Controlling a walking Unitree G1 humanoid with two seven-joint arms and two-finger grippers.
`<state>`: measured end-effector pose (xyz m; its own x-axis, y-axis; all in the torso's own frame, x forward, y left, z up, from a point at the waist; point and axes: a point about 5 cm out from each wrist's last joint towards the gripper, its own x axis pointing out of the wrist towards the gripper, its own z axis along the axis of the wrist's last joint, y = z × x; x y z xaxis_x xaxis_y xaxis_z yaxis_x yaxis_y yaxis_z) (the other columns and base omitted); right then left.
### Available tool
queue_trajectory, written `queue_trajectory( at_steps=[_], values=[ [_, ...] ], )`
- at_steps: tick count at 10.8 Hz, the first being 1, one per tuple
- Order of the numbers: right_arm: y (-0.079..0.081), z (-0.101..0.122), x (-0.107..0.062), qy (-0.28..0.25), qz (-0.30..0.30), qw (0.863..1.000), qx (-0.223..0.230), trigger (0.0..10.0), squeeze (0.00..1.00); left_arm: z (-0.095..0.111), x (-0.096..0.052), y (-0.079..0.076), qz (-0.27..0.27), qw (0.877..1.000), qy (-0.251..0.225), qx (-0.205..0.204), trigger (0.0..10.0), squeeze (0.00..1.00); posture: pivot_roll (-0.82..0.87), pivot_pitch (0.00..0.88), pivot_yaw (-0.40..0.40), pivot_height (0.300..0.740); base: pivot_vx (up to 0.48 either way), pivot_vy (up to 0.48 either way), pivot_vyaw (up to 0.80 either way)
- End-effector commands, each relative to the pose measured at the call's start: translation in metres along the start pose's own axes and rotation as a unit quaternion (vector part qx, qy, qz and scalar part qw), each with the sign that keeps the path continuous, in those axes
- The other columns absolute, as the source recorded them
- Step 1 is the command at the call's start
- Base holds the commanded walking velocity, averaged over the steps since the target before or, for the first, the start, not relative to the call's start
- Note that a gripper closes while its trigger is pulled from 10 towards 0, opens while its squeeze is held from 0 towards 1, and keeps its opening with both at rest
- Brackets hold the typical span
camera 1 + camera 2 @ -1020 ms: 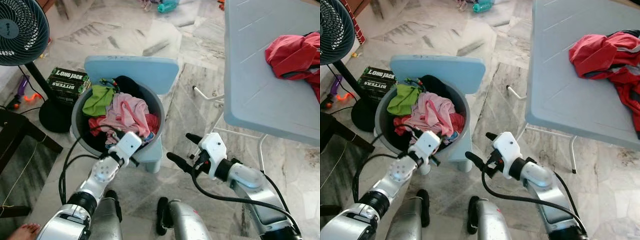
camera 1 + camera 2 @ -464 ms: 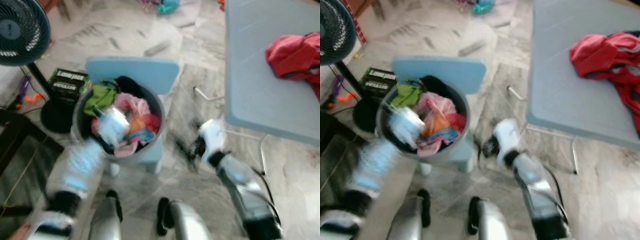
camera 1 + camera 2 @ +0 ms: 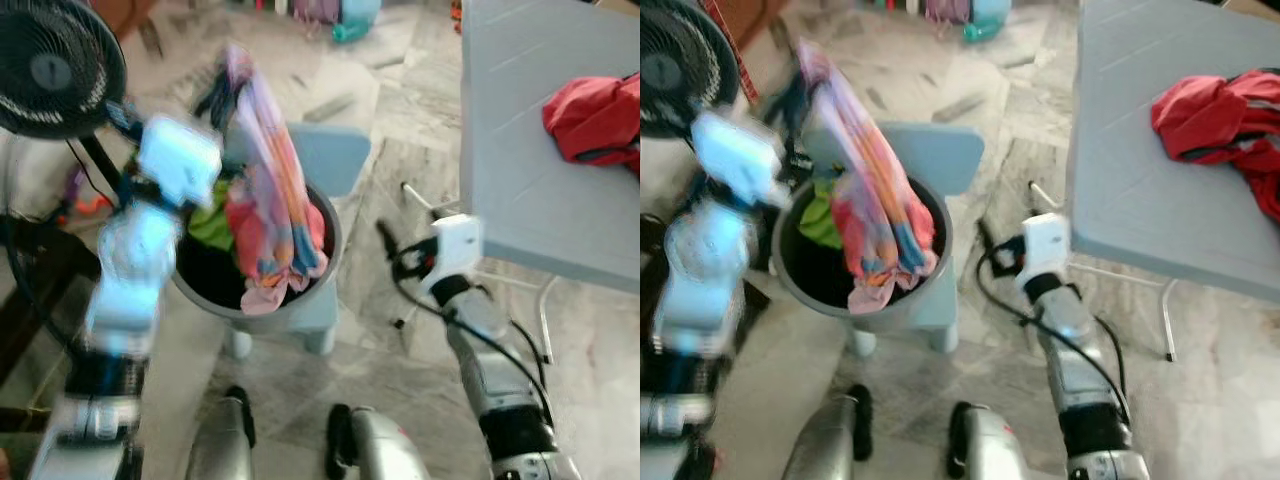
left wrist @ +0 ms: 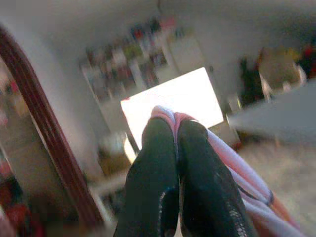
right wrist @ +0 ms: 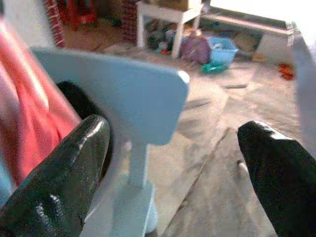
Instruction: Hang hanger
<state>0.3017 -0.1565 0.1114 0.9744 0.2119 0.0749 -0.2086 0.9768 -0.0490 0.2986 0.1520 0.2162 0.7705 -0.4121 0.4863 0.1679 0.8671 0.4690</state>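
- Upper left of the left eye view: the left tool (image 3: 215, 95), blurred, is raised above the grey laundry bucket (image 3: 300, 300); a pink garment (image 3: 270, 200) with orange and blue patches hangs from it, a long limp drape whose lower end reaches the bucket's near rim.
- Left wrist view: the two black fingers (image 4: 158, 173) are pressed tight together, pinching a fold of pink striped cloth (image 4: 237, 168) that trails away at lower right; behind is a blurred room with a bright window — detail the eye views do not give.
- Right of centre in the right eye view: the right tool (image 3: 985, 240) hovers low over the marble floor (image 3: 970, 100), between the bucket and the worktop (image 3: 1140, 150).
- Right wrist view: its glossy black fingers (image 5: 54, 173) are spread wide with nothing between them, facing the smooth pale-blue plastic chair (image 5: 123, 98) that carries the bucket.
- Green cloth (image 3: 210, 225) and dark clothing lie inside the bucket.
- On the light-grey worktop at upper right, a crumpled red garment (image 3: 590, 120).
- A black standing fan (image 3: 55, 70) sits at upper left.
- I can make out no hanger among the blurred clothing.
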Motion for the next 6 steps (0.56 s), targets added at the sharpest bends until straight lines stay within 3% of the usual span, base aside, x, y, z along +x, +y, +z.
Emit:
queue_trajectory(
  at_steps=[1,2,3,4,5,6],
  values=[
    [-0.015,-0.006,-0.008,0.006,-0.045,0.999,0.005,10.0,0.00,-0.022,-0.023,-0.008,0.015,0.997,0.072,-0.034,0.0,0.00,0.03,0.152,-0.068,0.740,0.000,0.000,0.00],
    [-0.028,-0.012,-0.017,0.005,-0.091,0.996,0.018,10.0,0.00,-0.046,-0.058,-0.016,0.057,0.983,0.164,-0.064,0.0,0.00,0.04,0.146,-0.066,0.740,0.000,0.000,0.00],
    [-0.031,-0.015,-0.020,0.006,-0.105,0.994,0.029,10.0,0.00,-0.058,-0.074,-0.020,0.077,0.973,0.207,-0.072,2.5,0.00,0.04,0.138,-0.051,0.740,0.000,0.000,0.00],
    [-0.033,-0.015,-0.020,0.000,-0.119,0.992,0.041,10.0,0.00,-0.064,-0.085,-0.024,0.091,0.965,0.235,-0.073,7.5,0.00,0.04,0.144,-0.041,0.740,0.000,0.000,0.00],
    [-0.035,-0.004,-0.013,-0.025,-0.124,0.990,0.053,10.0,0.00,-0.062,-0.081,-0.028,0.096,0.963,0.238,-0.076,10.0,0.00,0.03,0.144,-0.038,0.740,0.000,0.000,0.00],
    [-0.039,0.007,-0.011,-0.053,-0.128,0.988,0.062,10.0,0.00,-0.058,-0.071,-0.032,0.098,0.966,0.227,-0.073,10.0,0.00,0.02,0.146,-0.036,0.740,0.000,0.000,0.00]
  ],
)
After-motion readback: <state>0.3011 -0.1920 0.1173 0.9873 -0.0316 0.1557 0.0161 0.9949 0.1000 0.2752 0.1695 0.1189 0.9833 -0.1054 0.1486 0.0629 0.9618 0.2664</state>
